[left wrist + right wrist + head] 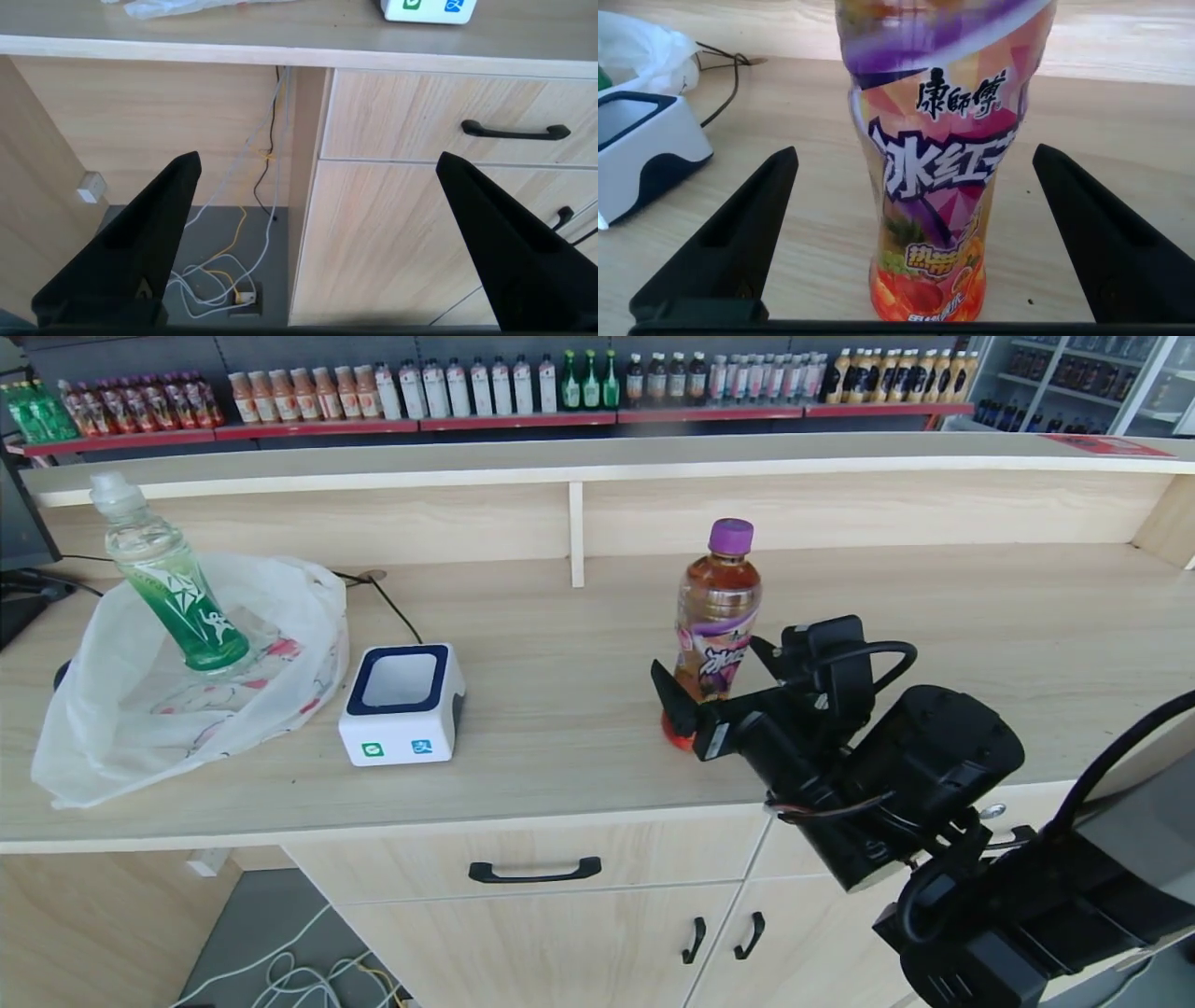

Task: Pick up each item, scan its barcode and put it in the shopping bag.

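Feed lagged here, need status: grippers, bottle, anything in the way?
Right gripper open, straddling upright tea bottle. Left gripper open, low, facing cabinet. Nothing between bottle and scanner.

Purple-capped amber bottle [717, 616], white scanner [402, 704]

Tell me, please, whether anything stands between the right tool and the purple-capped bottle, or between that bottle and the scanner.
Nothing visible does. The right tool is open at the lower part of the purple-capped bottle, with nothing between. From the bottle to the scanner lies only bare countertop; the shopping bag sits beyond the scanner.
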You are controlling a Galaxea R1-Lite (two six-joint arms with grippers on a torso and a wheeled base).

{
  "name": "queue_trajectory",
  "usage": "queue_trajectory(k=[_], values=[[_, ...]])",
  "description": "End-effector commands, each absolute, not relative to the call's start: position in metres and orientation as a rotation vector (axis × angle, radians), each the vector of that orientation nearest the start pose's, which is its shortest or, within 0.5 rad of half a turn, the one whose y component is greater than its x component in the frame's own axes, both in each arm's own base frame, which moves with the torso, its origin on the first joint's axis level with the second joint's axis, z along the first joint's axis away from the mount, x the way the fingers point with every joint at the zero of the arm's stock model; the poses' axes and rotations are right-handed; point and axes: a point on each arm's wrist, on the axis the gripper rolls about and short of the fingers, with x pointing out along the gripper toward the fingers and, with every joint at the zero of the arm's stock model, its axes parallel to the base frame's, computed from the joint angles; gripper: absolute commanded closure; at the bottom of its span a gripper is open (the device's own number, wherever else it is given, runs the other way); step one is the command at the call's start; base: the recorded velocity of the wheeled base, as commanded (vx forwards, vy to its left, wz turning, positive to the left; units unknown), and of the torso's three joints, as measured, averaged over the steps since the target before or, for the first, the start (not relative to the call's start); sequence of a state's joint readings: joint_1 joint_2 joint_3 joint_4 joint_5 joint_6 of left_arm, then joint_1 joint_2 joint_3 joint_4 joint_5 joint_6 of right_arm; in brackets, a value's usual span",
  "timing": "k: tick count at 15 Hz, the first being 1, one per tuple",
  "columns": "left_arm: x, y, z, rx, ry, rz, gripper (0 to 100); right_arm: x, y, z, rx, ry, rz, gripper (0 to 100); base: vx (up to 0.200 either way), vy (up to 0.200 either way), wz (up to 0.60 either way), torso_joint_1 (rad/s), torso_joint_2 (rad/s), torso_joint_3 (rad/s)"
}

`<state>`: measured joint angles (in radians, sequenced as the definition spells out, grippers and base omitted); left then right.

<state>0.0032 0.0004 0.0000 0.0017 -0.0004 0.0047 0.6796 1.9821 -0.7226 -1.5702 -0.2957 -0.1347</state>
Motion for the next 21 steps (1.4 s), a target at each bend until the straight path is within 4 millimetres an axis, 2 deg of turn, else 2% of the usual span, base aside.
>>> queue_trajectory(k=[1, 6, 8, 9, 21], values=[[-0.023, 0.0, 0.075, 0.005, 0.002, 0.003, 0, 0.273, 0.211, 0.164, 0.025, -0.304, 0.316, 0, 0.0, 0.0, 0.0, 0.0, 0.0, 0.0], [-0.023, 0.0, 0.075, 0.005, 0.002, 0.003, 0, 0.28, 0.215, 0.176, 0.038, -0.341, 0.305, 0, 0.0, 0.0, 0.0, 0.0, 0.0, 0.0], [-0.023, 0.0, 0.075, 0.005, 0.002, 0.003, 0, 0.286, 0.218, 0.194, 0.015, -0.3, 0.29, 0, 0.0, 0.0, 0.0, 0.0, 0.0, 0.0], [-0.023, 0.0, 0.075, 0.005, 0.002, 0.002, 0, 0.289, 0.221, 0.197, 0.012, -0.288, 0.273, 0, 0.0, 0.0, 0.0, 0.0, 0.0, 0.0], [-0.023, 0.0, 0.075, 0.005, 0.002, 0.002, 0, 0.301, 0.226, 0.182, -0.011, -0.244, 0.264, 0, 0.0, 0.0, 0.0, 0.0, 0.0, 0.0]])
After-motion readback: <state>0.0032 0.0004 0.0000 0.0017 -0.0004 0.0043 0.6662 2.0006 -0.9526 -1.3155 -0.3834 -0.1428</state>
